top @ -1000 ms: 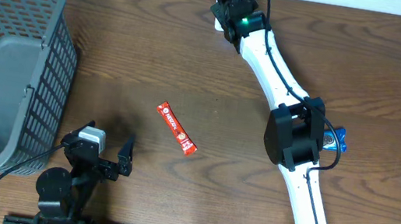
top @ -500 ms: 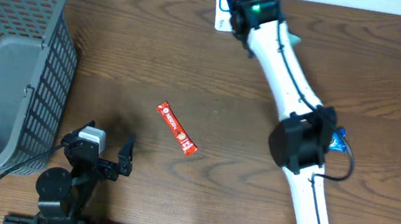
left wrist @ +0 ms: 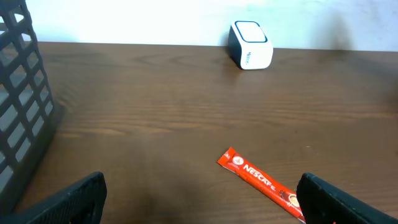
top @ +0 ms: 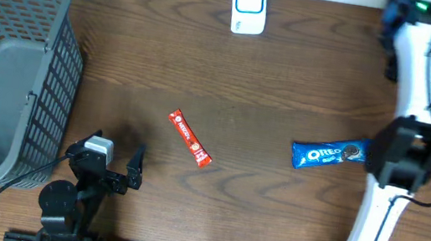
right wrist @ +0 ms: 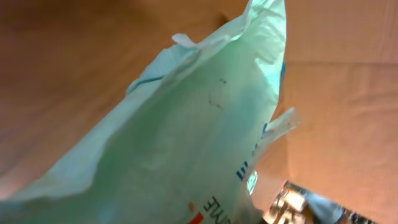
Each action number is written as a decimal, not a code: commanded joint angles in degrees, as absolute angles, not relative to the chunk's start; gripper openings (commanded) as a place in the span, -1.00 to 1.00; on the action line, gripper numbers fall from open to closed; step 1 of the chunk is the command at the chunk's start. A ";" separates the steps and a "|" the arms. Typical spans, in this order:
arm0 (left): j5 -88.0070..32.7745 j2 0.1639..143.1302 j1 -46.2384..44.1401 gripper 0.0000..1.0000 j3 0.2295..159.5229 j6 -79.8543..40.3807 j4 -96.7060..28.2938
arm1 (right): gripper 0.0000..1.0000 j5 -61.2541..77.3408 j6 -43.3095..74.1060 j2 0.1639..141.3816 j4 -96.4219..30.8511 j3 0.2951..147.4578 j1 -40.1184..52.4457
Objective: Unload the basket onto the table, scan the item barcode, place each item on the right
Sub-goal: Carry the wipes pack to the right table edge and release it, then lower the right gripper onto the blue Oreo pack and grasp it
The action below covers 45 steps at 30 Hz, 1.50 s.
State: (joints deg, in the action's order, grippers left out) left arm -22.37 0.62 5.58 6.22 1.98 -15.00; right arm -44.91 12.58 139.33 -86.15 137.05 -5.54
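- At the bench's (top: 287, 88) far right corner, the right end effector (top: 390, 22) is clenched on a pale green packet (right wrist: 186, 143).
- In the wrist view, the packet's long axis runs diagonally, tip toward upper right.
- The left end effector (top: 110, 175) stands released near the basket (top: 61, 73).

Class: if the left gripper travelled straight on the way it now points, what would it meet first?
Probably the white scanner, beyond the red Nescafé stick lying just ahead beside the right finger of the left gripper. Its midline looks free up to the white scanner; depth is unclear.
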 commanded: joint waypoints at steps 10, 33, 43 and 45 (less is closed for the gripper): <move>-22.72 0.23 5.72 0.96 4.86 2.76 -15.11 | -0.96 -39.44 5.37 139.24 -66.08 121.32 -25.71; -22.72 0.23 5.72 0.96 4.86 2.76 -15.11 | 0.78 22.44 8.19 132.29 -93.97 129.58 -11.33; -22.72 0.23 5.72 0.96 4.86 2.76 -15.11 | 0.98 12.45 48.36 131.87 -97.36 115.46 -4.51; -22.72 0.23 5.72 0.96 4.86 2.76 -15.11 | 0.99 11.84 51.96 131.87 -97.51 111.81 -4.08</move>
